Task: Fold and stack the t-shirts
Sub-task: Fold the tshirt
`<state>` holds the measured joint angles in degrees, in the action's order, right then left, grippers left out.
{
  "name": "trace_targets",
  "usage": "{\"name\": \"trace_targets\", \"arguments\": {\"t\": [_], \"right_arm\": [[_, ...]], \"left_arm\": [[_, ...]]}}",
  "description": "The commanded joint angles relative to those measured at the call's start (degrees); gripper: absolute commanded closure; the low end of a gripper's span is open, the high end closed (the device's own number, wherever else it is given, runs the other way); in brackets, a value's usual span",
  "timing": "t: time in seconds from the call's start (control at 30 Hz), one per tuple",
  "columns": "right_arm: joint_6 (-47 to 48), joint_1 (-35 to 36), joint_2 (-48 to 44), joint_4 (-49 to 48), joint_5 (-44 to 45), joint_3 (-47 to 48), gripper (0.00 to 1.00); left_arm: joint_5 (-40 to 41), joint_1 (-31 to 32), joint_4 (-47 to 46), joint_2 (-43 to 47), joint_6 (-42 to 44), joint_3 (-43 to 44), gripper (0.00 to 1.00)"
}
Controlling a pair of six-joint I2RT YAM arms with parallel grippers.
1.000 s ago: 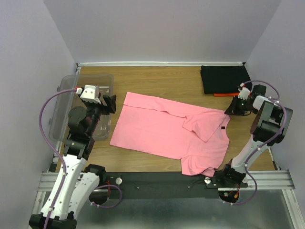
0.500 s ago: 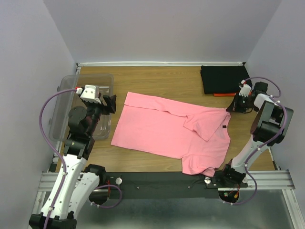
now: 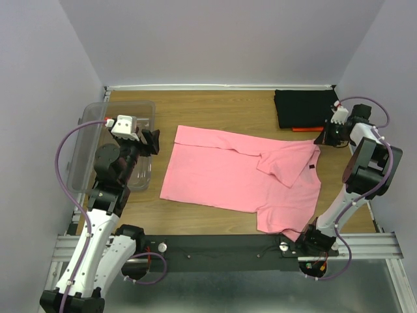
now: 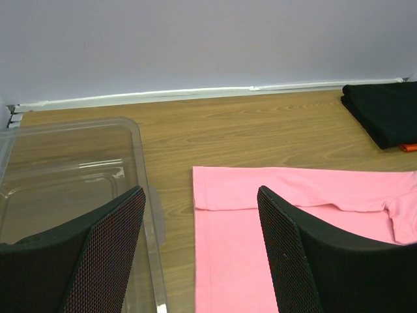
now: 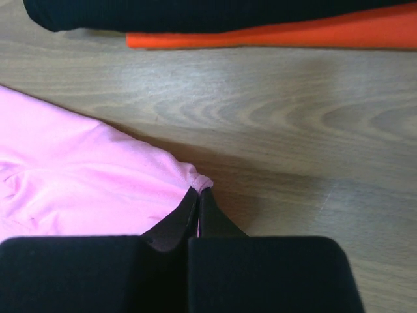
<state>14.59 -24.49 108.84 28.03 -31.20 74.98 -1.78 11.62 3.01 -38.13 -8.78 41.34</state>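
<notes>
The pink t-shirt (image 3: 234, 173) lies spread across the middle of the table, one sleeve folded over its body. My right gripper (image 3: 320, 145) is shut on the shirt's far right corner, the pinched pink cloth (image 5: 202, 181) bunched at the fingertips just above the wood. A folded black t-shirt (image 3: 303, 107) rests at the back right on top of an orange-red t-shirt (image 3: 307, 129) whose edge peeks out. My left gripper (image 3: 150, 141) hovers open near the shirt's left edge (image 4: 215, 215), holding nothing.
A clear plastic tub (image 3: 111, 147) stands at the left, partly under my left arm; its rim (image 4: 140, 176) lies beside the left finger. The back wall edge (image 3: 221, 87) and right wall close in the table.
My right gripper closed on the pink shirt's corner and pulled it toward the back right; the whole shirt slid right, away from the tub. The left arm stayed still.
</notes>
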Motion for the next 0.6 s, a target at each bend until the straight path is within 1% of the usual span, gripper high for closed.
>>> {"name": "trace_targets", "arguments": {"t": [0.0,0.33,0.57], "right_arm": [[0.09,-0.47,1.90,-0.35,2.28,2.62,0.97],[-0.26,-0.47,4.98,-0.43,4.48,6.49,0.95],[-1.05,-0.47,6.47,-0.87,8.26,9.13,0.93]], "left_arm": [[-0.24,-0.28,-0.63,-0.19,0.60,-0.65,0.22],[-0.33,-0.28,-0.72,-0.98,0.60,-0.74,0.22],[-0.68,-0.28,-0.72,-2.21,0.43,-0.65,0.22]]}}
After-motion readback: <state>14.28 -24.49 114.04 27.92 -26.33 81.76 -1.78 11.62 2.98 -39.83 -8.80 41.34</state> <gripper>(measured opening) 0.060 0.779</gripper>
